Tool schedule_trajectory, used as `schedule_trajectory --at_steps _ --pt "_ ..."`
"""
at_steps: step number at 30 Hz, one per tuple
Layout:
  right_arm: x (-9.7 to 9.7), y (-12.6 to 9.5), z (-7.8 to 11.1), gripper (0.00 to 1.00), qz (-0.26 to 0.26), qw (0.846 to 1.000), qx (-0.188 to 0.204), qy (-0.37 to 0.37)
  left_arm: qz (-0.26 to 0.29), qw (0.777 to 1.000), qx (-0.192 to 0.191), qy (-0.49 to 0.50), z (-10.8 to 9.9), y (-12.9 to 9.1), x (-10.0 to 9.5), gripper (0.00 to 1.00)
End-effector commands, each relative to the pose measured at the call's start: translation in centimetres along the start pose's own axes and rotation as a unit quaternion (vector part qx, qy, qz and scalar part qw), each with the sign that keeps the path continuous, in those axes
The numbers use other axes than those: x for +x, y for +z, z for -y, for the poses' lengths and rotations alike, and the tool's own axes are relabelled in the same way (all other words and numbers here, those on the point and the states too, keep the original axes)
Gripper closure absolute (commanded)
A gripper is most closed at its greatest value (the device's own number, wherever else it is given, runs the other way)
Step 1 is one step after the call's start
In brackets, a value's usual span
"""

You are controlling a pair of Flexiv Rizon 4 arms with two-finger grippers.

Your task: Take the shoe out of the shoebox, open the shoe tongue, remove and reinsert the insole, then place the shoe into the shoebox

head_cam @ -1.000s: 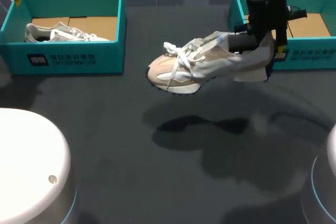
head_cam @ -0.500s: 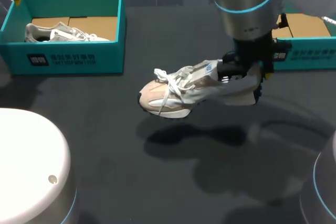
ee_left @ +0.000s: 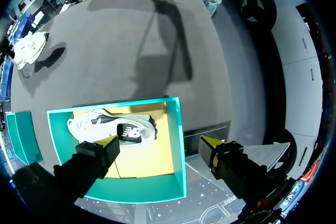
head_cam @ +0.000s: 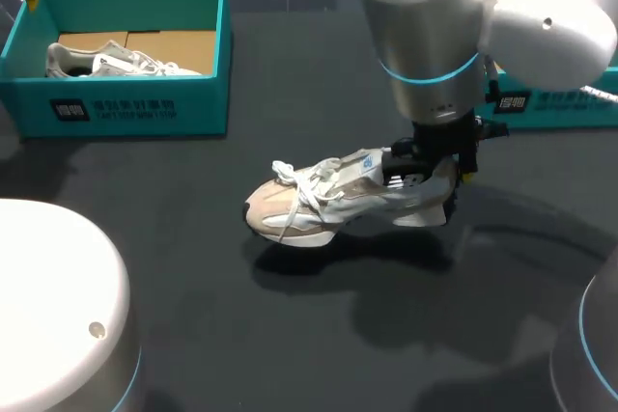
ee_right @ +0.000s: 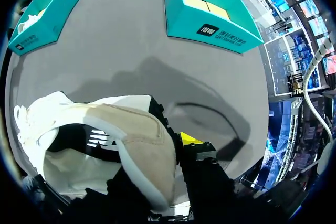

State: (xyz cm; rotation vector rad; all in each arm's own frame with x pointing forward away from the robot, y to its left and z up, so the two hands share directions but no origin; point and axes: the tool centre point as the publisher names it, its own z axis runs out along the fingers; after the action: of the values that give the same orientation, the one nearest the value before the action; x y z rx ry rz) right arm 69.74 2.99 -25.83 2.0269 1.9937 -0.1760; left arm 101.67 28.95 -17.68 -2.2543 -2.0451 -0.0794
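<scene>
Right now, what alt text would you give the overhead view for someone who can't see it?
The right gripper holds a beige and white sneaker by its heel, close to the dark table, toe towards the robot's left. At the back left, a teal shoebox holds a second sneaker.
</scene>
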Motion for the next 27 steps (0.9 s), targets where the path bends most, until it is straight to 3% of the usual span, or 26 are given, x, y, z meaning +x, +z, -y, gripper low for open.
schedule_trajectory --at_steps 1,15,27 --pt "1.0 1.9 0.4 1.0 0.003 1.0 0.003 -0.001 0.0 1.0 0.001 0.001 -0.1 0.0 0.1 0.0" --pt "2.8 5.6 1.8 1.0 0.011 1.0 0.002 0.008 0.0 1.0 0.001 0.001 -0.1 0.0 0.1 0.0" --pt "3.8 9.1 2.7 1.0 -0.014 1.0 0.003 0.013 0.0 1.0 0.001 0.001 -0.1 0.0 0.1 0.0"
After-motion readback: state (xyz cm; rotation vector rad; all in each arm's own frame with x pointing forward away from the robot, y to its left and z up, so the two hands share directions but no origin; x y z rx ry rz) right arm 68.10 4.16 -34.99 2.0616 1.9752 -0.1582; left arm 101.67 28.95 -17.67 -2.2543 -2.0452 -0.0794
